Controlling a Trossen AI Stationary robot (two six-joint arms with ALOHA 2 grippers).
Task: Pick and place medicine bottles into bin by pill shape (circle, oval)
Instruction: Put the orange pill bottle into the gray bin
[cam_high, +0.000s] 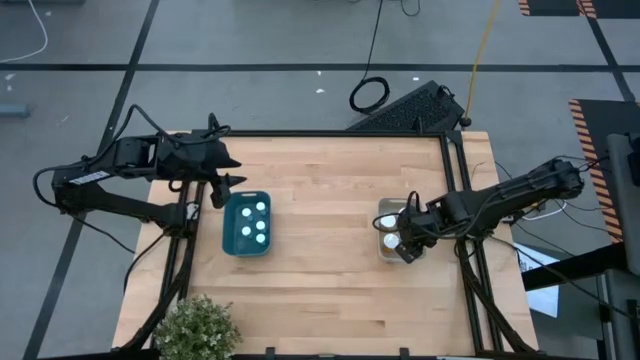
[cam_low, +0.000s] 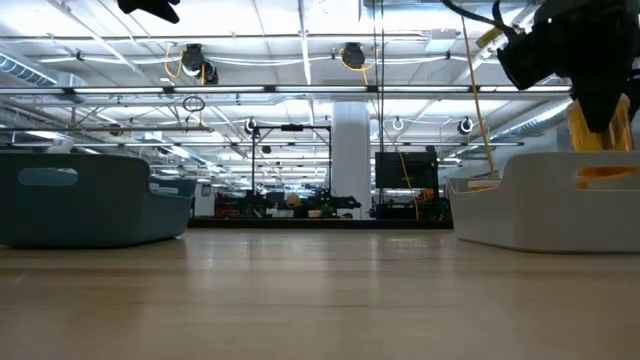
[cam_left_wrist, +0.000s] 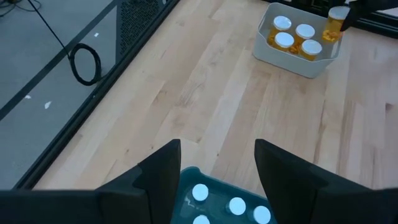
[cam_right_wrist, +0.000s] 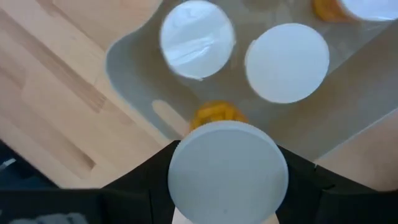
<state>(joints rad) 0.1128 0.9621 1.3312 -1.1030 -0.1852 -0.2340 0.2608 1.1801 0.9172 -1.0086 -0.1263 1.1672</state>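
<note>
Holding an amber bottle (cam_right_wrist: 227, 171) by its sides, my right gripper (cam_high: 408, 243) is hovering over the white bin (cam_high: 383, 212) at 3 o'clock. Only the left wrist view is showing four bottles (cam_left_wrist: 291, 37) inside. My left gripper (cam_left_wrist: 217, 180) is waiting half open beside the blue bin (cam_high: 230, 222).

High view straight down over whole table (cam_high: 330, 270), low view level along tabletop into room, wrist views close past own fingers, all sharing white bin (cam_left_wrist: 297, 57).
</note>
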